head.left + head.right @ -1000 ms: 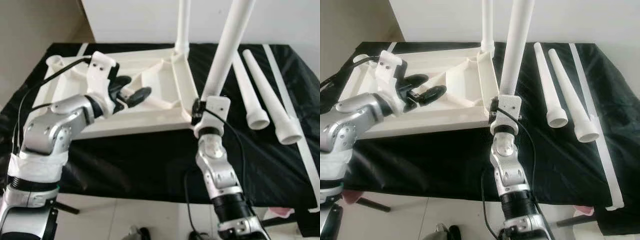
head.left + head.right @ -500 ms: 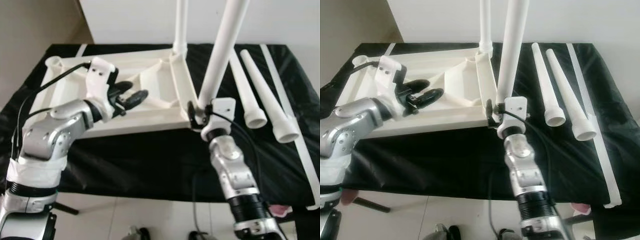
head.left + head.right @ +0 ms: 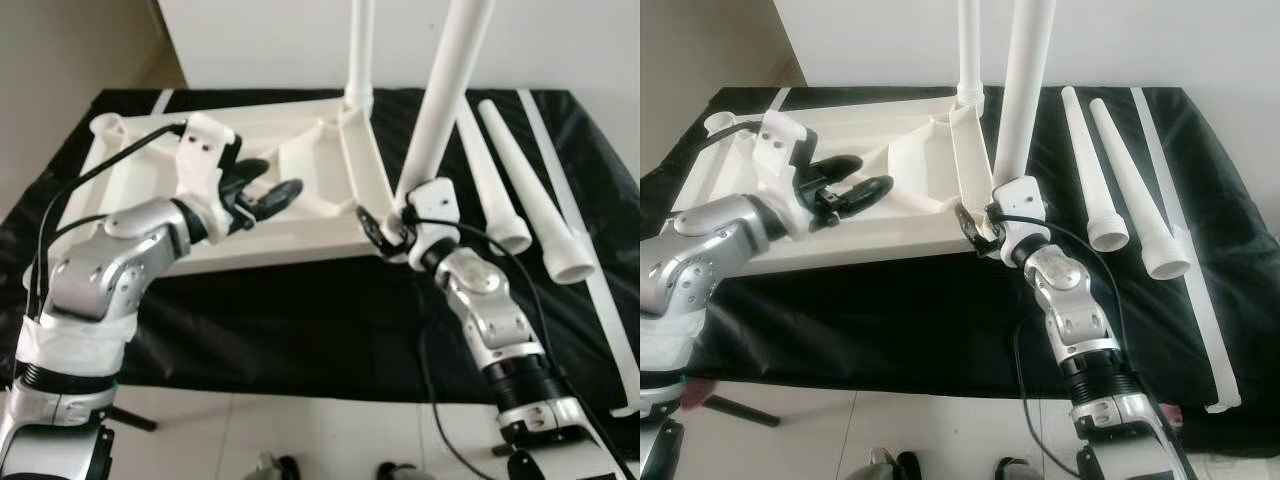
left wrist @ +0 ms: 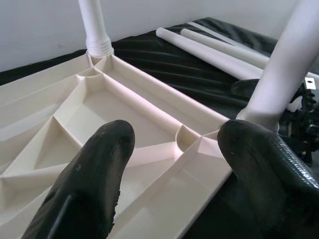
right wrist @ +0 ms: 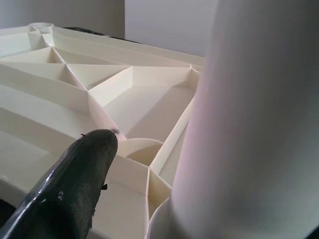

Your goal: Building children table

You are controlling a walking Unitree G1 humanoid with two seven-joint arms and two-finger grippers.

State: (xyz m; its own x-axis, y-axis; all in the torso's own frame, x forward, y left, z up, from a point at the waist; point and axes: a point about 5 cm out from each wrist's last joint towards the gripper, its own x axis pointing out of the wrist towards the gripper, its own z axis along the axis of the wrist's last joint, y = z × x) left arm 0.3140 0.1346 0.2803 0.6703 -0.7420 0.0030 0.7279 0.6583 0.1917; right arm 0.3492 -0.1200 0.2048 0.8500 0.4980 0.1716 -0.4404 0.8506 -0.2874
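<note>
1. The cream plastic tabletop [image 3: 270,215] lies upside down on the black-draped work surface [image 3: 300,320], its ribbed underside facing up — smooth moulded walls dividing it into triangular and rectangular cells.
2. A white tapered plastic leg [image 3: 443,110] stands tilted in the tabletop's near corner nearest the right arm; a second upright white leg [image 3: 360,50] sits in the far corner socket.
3. The right gripper [image 3: 392,228] is at the tilted leg's base, one black finger [image 5: 75,184] beside the round socket; how far it is parted cannot be told.
4. The left gripper [image 3: 262,183] hovers over the ribbed cells, its textured black fingers [image 4: 94,174] spread wide, empty.
5. Two loose white conical legs [image 3: 520,170] lie side by side on the glossy black cloth, beside a long white strip [image 3: 590,230].
</note>
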